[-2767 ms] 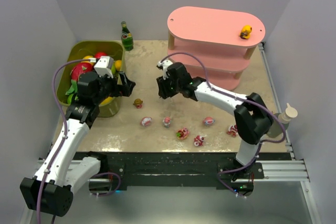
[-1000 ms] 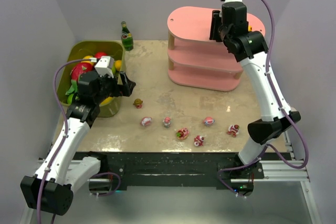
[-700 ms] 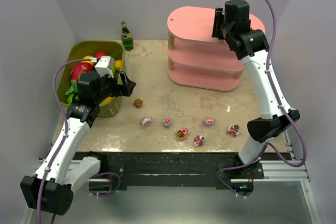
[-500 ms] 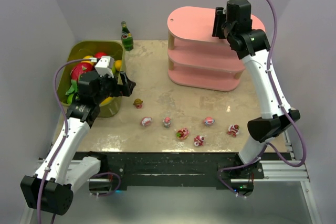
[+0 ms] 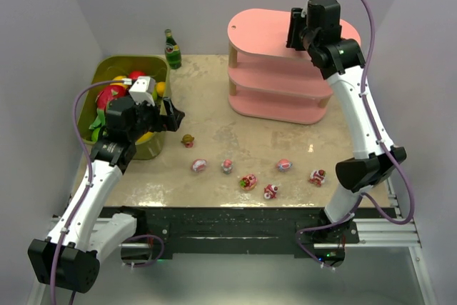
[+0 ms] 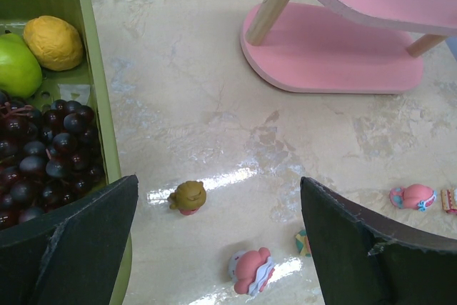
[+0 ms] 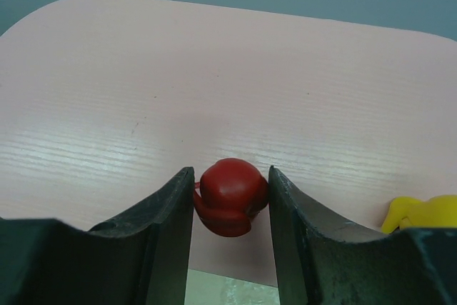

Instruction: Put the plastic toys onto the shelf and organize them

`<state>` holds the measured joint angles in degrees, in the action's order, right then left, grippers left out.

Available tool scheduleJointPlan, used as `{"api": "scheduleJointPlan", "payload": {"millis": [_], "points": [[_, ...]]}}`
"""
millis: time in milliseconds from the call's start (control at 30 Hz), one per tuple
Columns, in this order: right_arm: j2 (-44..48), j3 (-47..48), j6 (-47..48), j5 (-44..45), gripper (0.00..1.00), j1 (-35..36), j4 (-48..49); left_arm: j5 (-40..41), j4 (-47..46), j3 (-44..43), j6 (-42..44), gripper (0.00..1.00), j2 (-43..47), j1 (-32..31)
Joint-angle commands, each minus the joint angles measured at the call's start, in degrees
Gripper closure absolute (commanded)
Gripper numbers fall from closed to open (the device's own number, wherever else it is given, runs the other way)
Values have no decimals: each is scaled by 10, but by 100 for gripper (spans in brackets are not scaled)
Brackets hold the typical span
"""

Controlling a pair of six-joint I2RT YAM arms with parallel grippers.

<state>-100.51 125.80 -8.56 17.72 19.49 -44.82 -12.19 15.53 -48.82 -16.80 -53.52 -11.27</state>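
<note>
Right gripper (image 7: 230, 176) newly above shelf (image 7: 214, 69), red toy (image 7: 230, 201) between jaws

Olive bin (image 5: 132, 60) (grapes (image 6: 43, 155), lemon (image 6: 53, 42), apple (image 6: 16, 66) inside), green bottle (image 5: 172, 49) behind

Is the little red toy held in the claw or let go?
Held: the red toy sits pinched between the fingers of the right gripper, above the shelf.
</note>
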Motion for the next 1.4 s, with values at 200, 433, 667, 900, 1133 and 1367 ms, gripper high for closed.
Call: {"api": "scheduleJointPlan", "payload": {"millis": [200, 433, 667, 900, 1133, 1367], "points": [[1, 18, 6, -18, 47, -2, 4, 1, -10, -11, 9, 0, 0, 5], [4, 18, 12, -15, 36, -2, 3, 1, -9, -12, 9, 1, -1, 5], [29, 7, 17, -16, 25, -2, 20, 1, -9, -12, 8, 0, 2, 5], [101, -18, 26, -32, 21, -2, 37, 7, -8, -10, 9, 0, 6, 5], [193, -88, 58, -248, 19, 4, 81, 13, -8, -9, 6, 0, 12, 5], [201, -174, 145, -229, 18, 206, 74, 29, -16, -4, -2, 0, 27, 5]]}}
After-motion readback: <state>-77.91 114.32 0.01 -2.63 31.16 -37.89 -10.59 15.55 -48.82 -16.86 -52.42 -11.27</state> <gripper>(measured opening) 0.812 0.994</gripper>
